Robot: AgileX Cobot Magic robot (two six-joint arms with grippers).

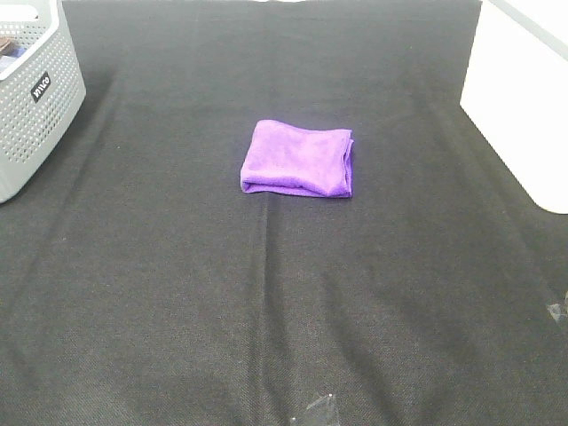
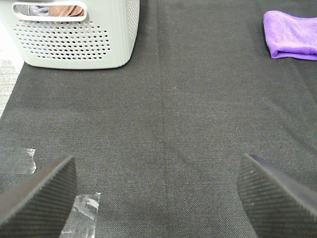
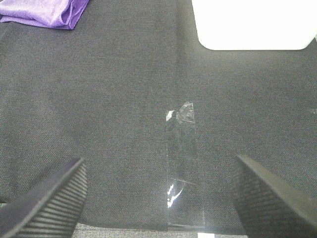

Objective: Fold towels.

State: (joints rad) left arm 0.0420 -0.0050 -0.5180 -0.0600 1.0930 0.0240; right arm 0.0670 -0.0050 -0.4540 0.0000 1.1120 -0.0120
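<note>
The purple towel (image 1: pixel 299 159) lies folded into a small rectangle on the black table cover, a little behind the middle. It also shows at the edge of the left wrist view (image 2: pixel 292 34) and of the right wrist view (image 3: pixel 42 12). Neither arm shows in the high view. My left gripper (image 2: pixel 158 198) is open and empty, high over bare cloth, well away from the towel. My right gripper (image 3: pixel 158 198) is open and empty too, over a strip of clear tape, far from the towel.
A grey perforated basket (image 1: pixel 35 98) stands at the back left, with cloth inside showing in the left wrist view (image 2: pixel 74 34). A white box (image 1: pixel 519 98) stands at the back right. Clear tape strips (image 3: pixel 181 168) stick to the black cover (image 1: pixel 284 293) near the front edge.
</note>
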